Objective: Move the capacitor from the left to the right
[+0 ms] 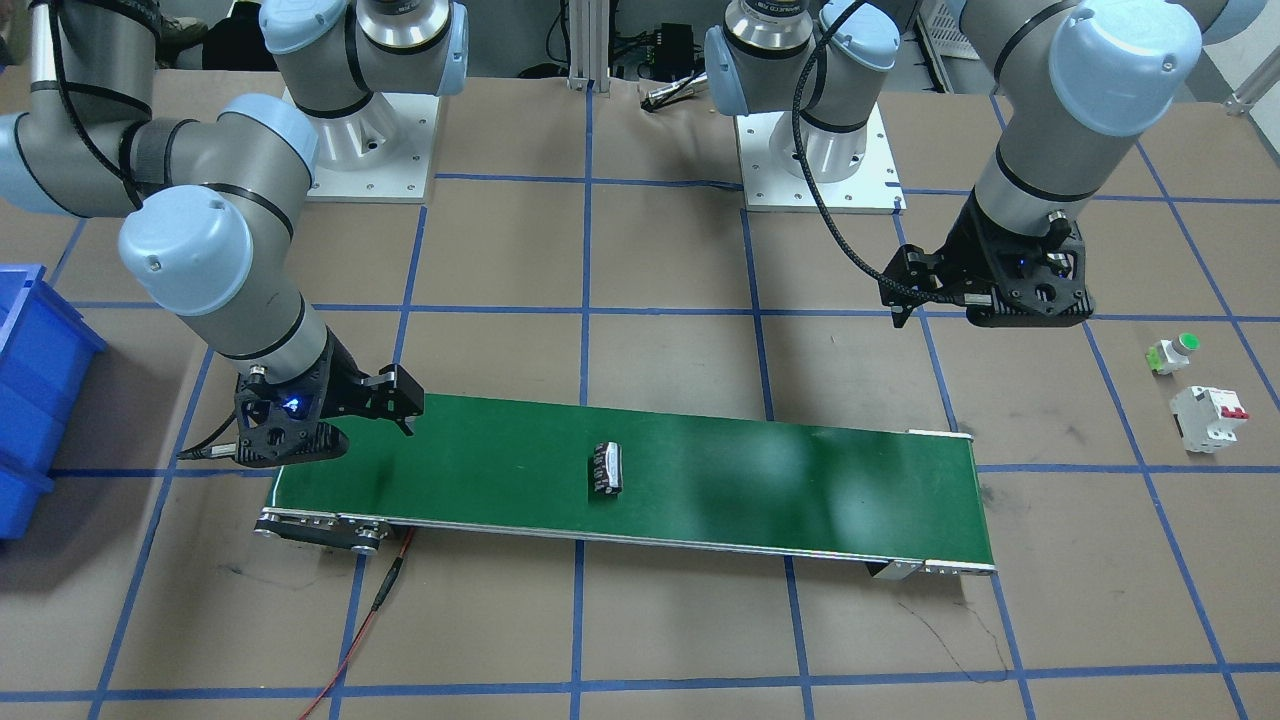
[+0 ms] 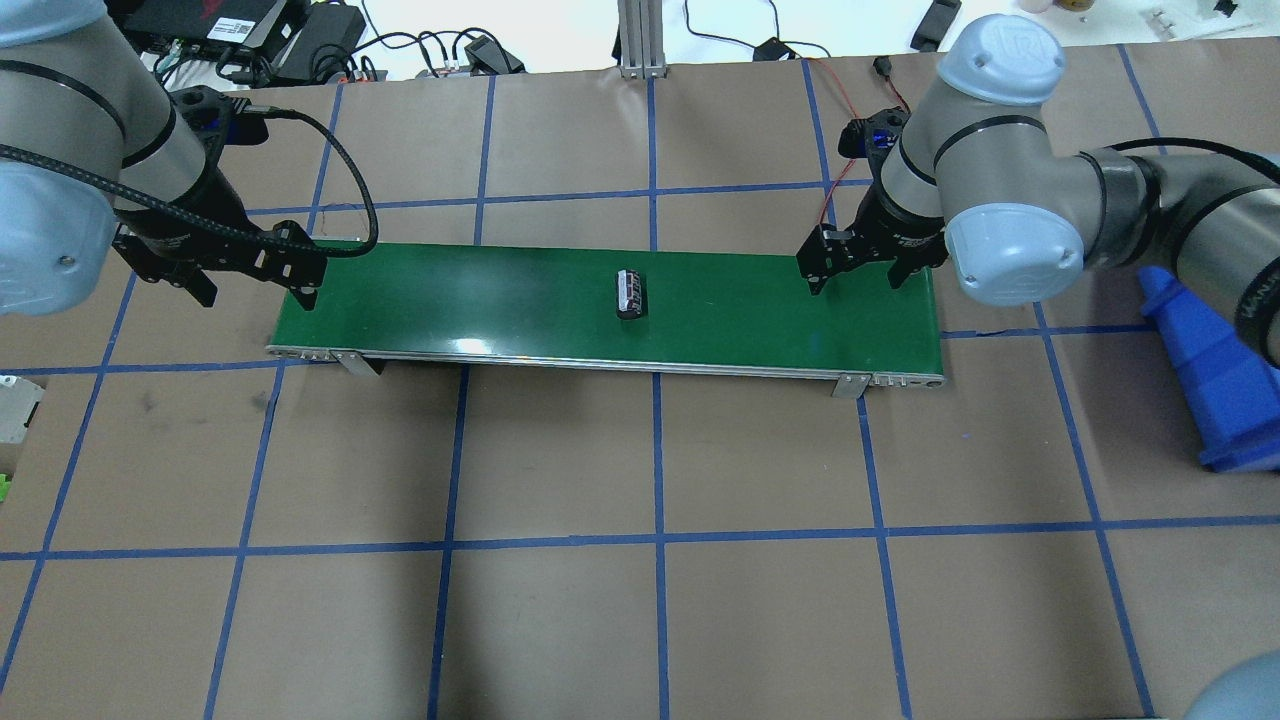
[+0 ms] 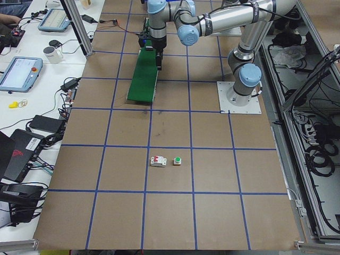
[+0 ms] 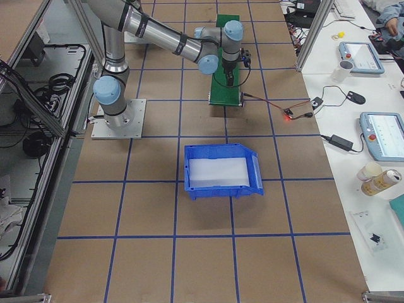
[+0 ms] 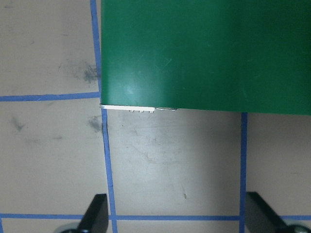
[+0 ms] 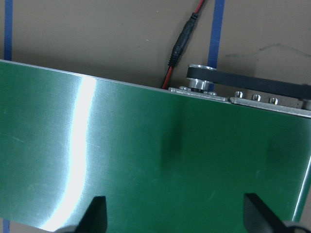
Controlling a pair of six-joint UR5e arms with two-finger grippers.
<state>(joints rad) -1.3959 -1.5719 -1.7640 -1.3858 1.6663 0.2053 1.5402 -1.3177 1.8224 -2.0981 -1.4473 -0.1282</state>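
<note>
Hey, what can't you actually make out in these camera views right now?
Capacitor: markings too small, front-facing view; outside both wrist views.
Circuit breaker: cut by overhead view's left edge.
Push button: nearly all beyond that same edge.

Glossy green belt (image 2: pixel 500 300) (metal-edged) bears the capacitor (image 2: pixel 631 294), black with shiny ribs, on matt brown table (image 2: pixel 650 600).
</note>
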